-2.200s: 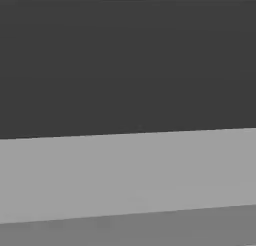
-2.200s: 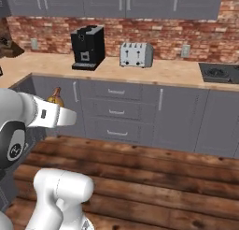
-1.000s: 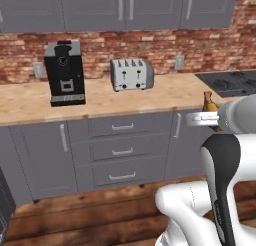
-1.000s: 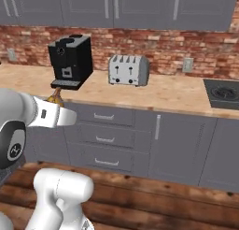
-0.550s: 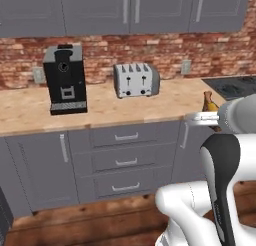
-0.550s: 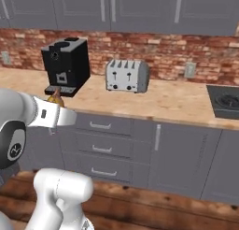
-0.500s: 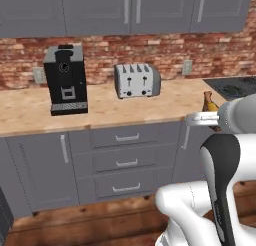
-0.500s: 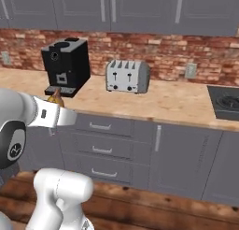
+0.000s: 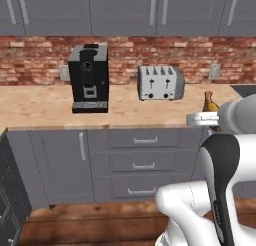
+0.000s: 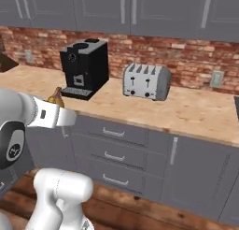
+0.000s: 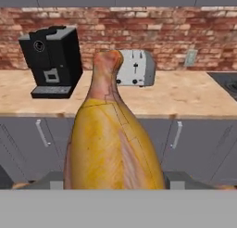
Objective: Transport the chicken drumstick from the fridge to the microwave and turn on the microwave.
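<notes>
1. Chicken drumstick [image 9: 210, 103] in the left base view pokes up as a small golden-brown tip just behind the white arm's wrist, at the right of the picture in front of the counter edge. One black coffee machine [image 9: 89, 78] and one silver four-slot toaster [image 9: 160, 83] stand apart on the light wooden counter [image 9: 45, 110]. Behind them runs a red brick wall [image 9: 125, 52] with two pale outlets. Grey cupboards hang above, and three stacked grey drawers [image 9: 143, 164] sit below, over a dark wooden plank floor [image 9: 100, 225]. No writing can be read.

2. In the right base view the drumstick [image 10: 57, 97] peeks over the arm's forearm at the left, level with the counter [image 10: 186, 113] front. The same coffee machine [image 10: 85, 68] and toaster [image 10: 146, 81] stand on the counter. One outlet shows on the brick at right.

3. In the hand view the drumstick [image 11: 112, 139] stands large and upright, its reddish narrow end on top. The gripper [image 11: 114, 180] is clamped on its thick lower part, jaws set wide to either side. Behind it are the coffee machine [image 11: 51, 60], the toaster [image 11: 136, 68], one outlet and a dark cooktop corner [image 11: 224, 82] at far right.
</notes>
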Controlling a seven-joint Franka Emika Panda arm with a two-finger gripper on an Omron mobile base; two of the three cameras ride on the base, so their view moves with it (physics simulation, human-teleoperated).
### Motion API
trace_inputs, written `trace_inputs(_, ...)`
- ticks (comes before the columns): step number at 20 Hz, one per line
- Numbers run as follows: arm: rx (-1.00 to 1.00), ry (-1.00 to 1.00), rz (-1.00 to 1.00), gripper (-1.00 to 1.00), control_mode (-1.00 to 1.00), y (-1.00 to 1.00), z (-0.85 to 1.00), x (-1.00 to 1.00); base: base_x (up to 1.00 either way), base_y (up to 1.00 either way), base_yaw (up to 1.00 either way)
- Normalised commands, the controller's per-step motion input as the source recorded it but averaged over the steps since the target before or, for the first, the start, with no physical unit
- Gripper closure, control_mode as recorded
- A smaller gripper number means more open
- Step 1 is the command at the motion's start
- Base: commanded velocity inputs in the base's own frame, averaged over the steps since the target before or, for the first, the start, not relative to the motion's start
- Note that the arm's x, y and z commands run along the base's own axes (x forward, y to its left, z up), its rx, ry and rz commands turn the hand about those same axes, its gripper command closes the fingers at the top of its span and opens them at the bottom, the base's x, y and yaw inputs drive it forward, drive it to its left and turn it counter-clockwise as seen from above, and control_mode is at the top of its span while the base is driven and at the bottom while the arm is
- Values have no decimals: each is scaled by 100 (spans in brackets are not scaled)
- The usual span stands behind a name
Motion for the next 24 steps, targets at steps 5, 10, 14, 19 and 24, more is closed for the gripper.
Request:
trace_inputs(5, 0, 0, 0, 100, 100, 0, 0, 0, 26, 22, 53)
trace_inputs(10, 0, 0, 0, 100, 100, 0, 0, 0, 10, 21, 67)
trace_inputs(14, 0, 0, 0, 100, 100, 0, 0, 0, 0, 31, 77)
trace_inputs(19, 0, 0, 0, 100, 100, 0, 0, 0, -1, 30, 92)
trace_inputs(24, 0, 0, 0, 100, 100, 0, 0, 0, -2, 7, 96)
